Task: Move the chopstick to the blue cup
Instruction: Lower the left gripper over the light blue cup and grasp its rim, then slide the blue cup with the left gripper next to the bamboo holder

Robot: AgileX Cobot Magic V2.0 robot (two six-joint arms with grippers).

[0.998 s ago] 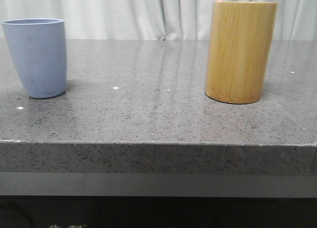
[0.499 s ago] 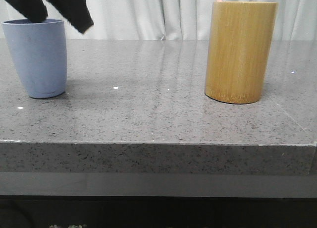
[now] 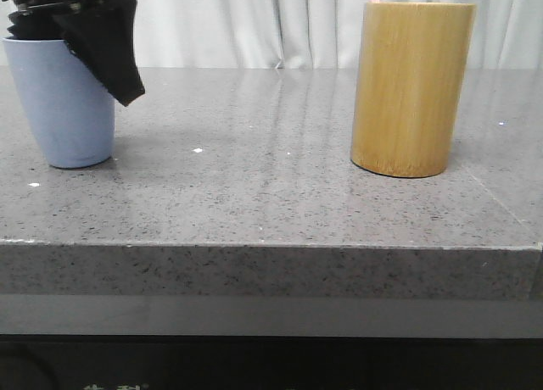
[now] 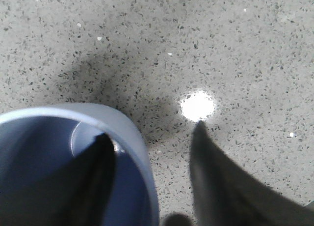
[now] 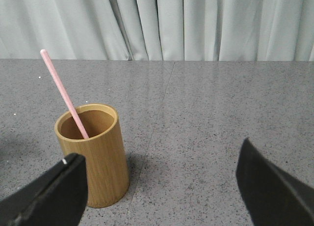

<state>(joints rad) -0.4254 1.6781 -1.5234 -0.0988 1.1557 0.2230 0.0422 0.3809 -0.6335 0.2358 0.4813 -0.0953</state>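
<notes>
— On the near edge, what's the surface like?

— Speckled grey stone, polished enough to mirror the curtain; that tabletop has a thick squared front lip. Standing on it at the left is the matte pale blue-grey tapered tumbler, smooth-walled and handleless.

— And the left end effector?

— Black, with blunt wedge-shaped fingers, spread apart. In the left wrist view one finger dips inside the tumbler's mouth and the other hangs outside, so they straddle the rim. Nothing is gripped.

— Further back on the right?

— A taller tan bamboo cylinder with vertical grain, well apart from the tumbler. The thin, straight, pale pink chopstick leans inside it, its tip sticking up past the rim.

— The right end effector?

— Its dark fingers are spread wide and empty, the bamboo cylinder ahead of them. Pleated pale curtains hang behind.
</notes>
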